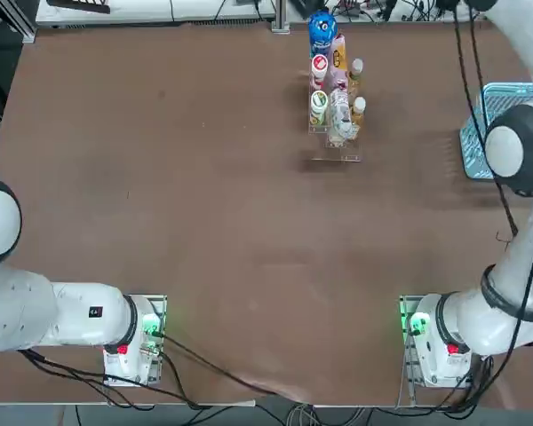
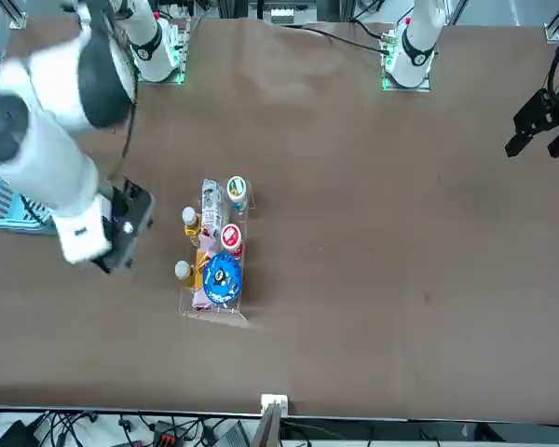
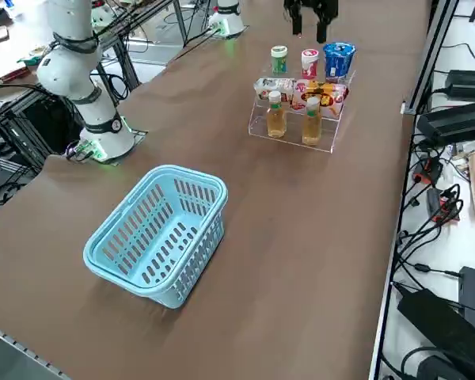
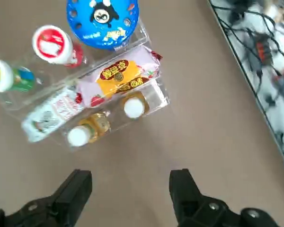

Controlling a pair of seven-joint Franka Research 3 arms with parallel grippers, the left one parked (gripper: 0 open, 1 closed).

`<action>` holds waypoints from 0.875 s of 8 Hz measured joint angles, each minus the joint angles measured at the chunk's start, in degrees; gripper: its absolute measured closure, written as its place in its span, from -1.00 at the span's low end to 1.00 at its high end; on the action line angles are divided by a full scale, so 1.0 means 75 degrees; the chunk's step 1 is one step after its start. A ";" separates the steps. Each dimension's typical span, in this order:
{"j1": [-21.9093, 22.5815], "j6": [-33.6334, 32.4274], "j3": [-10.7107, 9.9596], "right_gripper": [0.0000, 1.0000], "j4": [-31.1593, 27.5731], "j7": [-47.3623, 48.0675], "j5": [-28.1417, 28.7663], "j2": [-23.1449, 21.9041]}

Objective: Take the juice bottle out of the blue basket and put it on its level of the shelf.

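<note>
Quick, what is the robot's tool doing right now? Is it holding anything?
Right tool: open and holding nothing, hanging above the table beside the shelf, where both juice bottles already stand.

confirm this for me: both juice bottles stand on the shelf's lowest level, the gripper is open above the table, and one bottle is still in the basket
Not quite: the basket is empty, as the right side view shows. Both juice bottles do stand on the shelf's lowest level, and the gripper is open above the table.
</note>
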 joint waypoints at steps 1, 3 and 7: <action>0.0014 -0.0457 0.0011 -1.00 -0.0003 0.1153 -0.0001 -0.0336; -0.0015 -0.1156 -0.0002 -1.00 -0.0201 0.3333 -0.0011 -0.0851; -0.1246 -0.1251 -0.0113 -1.00 -0.1552 0.4234 -0.0001 -0.2016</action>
